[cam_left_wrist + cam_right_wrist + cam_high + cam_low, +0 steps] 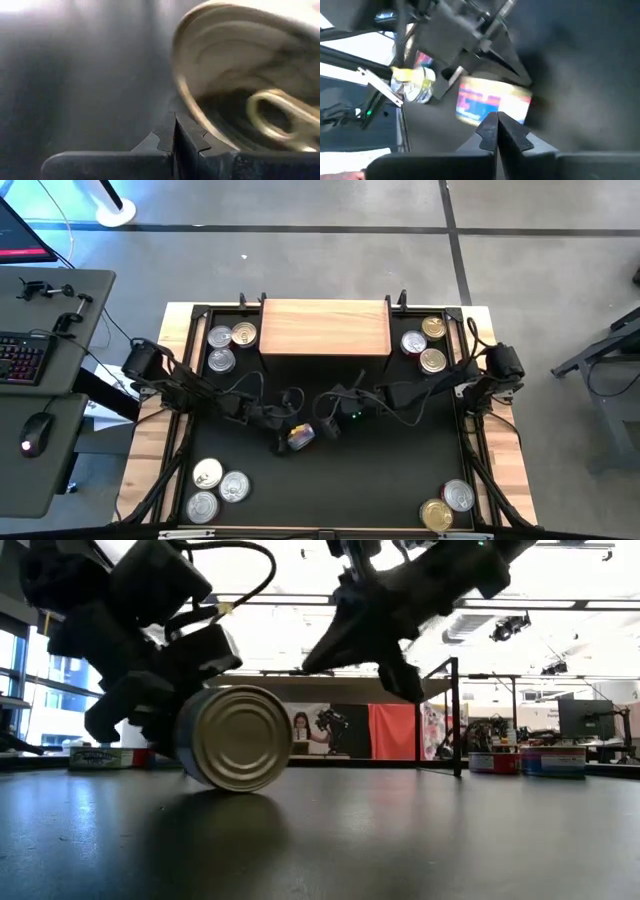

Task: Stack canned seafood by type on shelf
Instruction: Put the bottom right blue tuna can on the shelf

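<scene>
Tin (301,436) lies tipped on its rim mid-surface on the black mat (380,470), near of the shelf (325,328), touching left gripper (283,423) with jaws pressed together beside it, not pinching; right gripper (330,425), jaws pressed together, hovers just right, left arm nearer.

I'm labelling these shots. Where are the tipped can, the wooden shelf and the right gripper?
tipped can (238,738): low view, middle of its round gold end.
wooden shelf (325,327): high view, middle of its bare top board.
right gripper (412,688): low view, tip of its closed fingers, above the mat.
</scene>
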